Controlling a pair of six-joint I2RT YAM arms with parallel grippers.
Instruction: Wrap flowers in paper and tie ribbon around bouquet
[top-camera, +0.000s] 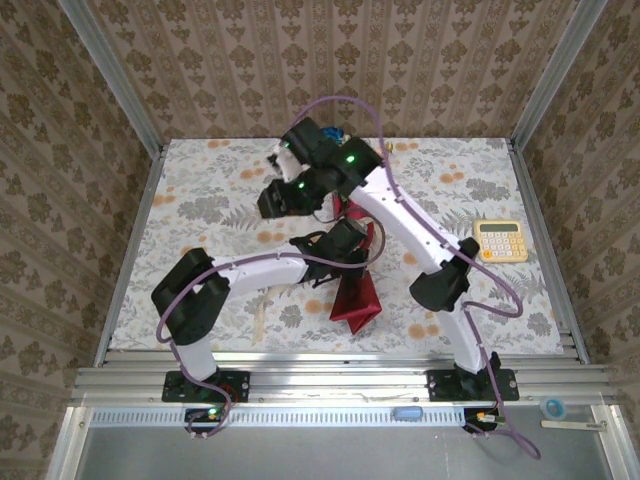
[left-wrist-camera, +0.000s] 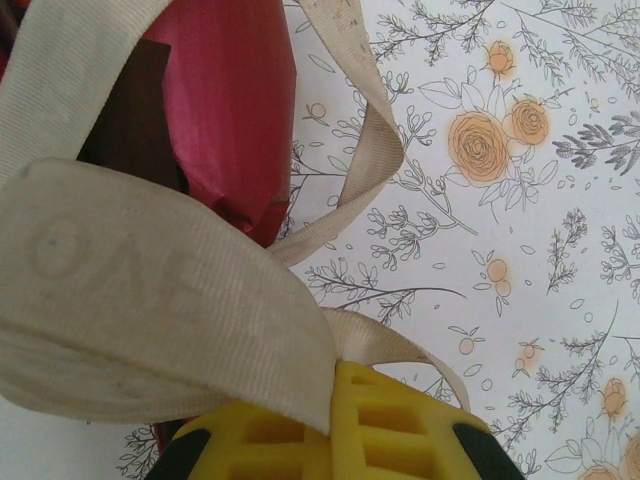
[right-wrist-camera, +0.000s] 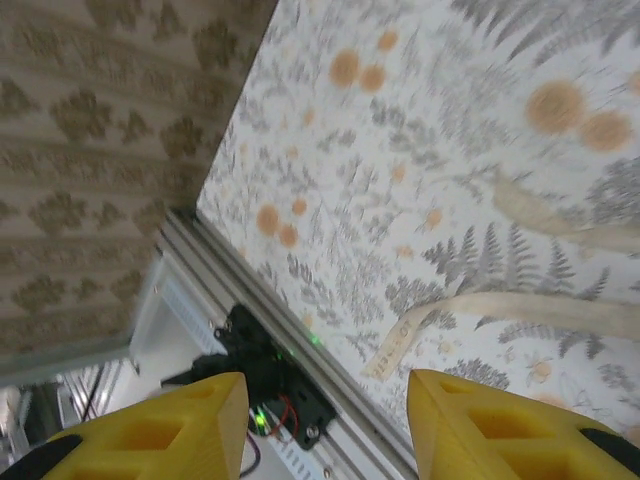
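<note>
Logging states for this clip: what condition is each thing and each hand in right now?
left hand: shut on the ribbon.
right hand: open, holding nothing.
ribbon: slack, looping beside the paper, no knot visible.
paper: rolled up, lying on the table.
calculator: lying flat, face up.
</note>
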